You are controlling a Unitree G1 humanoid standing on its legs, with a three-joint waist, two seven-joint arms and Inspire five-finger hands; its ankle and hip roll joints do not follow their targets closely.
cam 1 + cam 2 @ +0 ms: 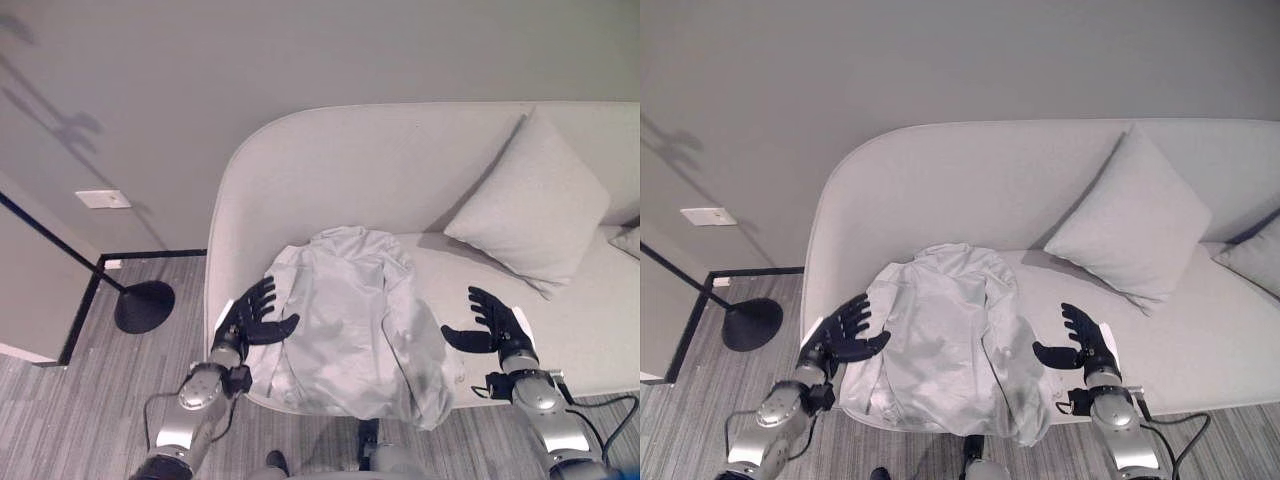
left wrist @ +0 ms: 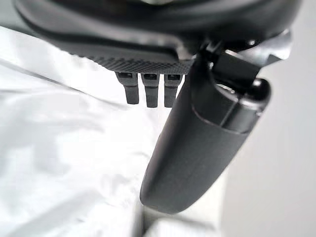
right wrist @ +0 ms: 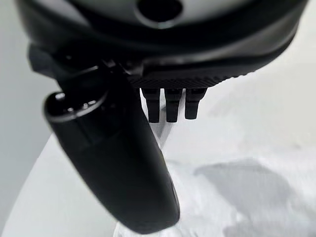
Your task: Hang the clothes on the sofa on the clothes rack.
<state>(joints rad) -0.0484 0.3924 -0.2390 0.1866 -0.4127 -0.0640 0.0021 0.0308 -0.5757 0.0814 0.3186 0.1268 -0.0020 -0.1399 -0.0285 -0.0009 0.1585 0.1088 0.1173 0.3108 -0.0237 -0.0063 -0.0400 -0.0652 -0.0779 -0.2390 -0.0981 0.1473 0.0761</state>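
Observation:
A pale grey jacket lies spread on the seat of a light grey sofa, its hem hanging over the front edge. My left hand hovers at the jacket's left side with its fingers spread, open and holding nothing. My right hand hovers over the seat just right of the jacket, also open. In the left wrist view the jacket's white cloth lies past my straight thumb. The right wrist view has the cloth beyond the thumb.
A grey cushion leans against the sofa back at the right, a second cushion at the far right edge. A black floor stand with a round base rises at the left on the striped carpet. A white wall plate is on the wall.

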